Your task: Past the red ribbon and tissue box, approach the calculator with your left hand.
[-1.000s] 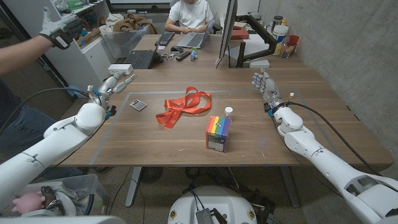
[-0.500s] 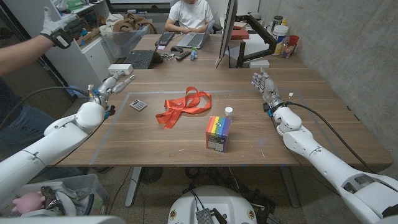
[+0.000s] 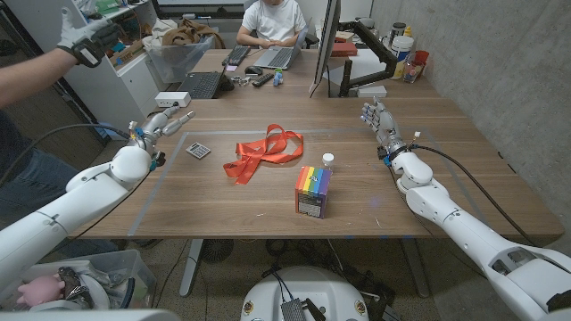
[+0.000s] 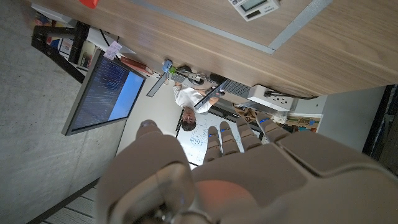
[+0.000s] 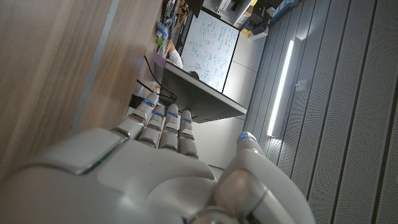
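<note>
Two robot hands are over the tabletop (image 3: 268,196). Left robot hand (image 3: 159,122) hovers near the left edge, fingers spread, holding nothing, just beside the calculator (image 3: 198,151). Red ribbon (image 3: 265,152) lies mid-tabletop; tissue box (image 3: 313,192) stands toward the near edge. Right robot hand (image 3: 378,120), fingers extended and empty, sits near the right edge.

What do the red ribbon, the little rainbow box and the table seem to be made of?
The red ribbon looks like soft woven fabric: it lies in limp, flat loops. The rainbow box seems printed cardboard, with sharp folded edges and a matte face. The table looks like wood or wood veneer, showing grain with a dull sheen.
</note>
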